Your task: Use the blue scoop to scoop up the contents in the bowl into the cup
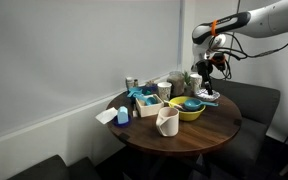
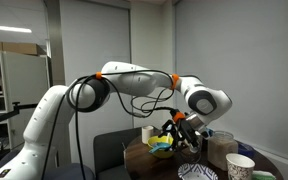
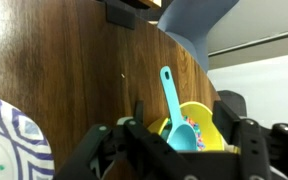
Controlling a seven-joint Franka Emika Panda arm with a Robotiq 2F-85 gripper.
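We see a bright-blue scoop [image 3: 174,100] and a yellow bowl [image 3: 212,118] at the lower right of the wrist view. The tabletop [image 3: 74,70] is dark brown wood with a streaky grain. At the lower left is a white dish [image 3: 4,140] with a blue pattern. The end effector [image 3: 184,142] is black. In an exterior view the cup [image 1: 168,122] is off-white and the arm [image 1: 274,20] white.

A round wooden table [image 1: 199,135] carries a white box [image 1: 106,116] near its edge and a blue-patterned plate [image 3: 9,140].
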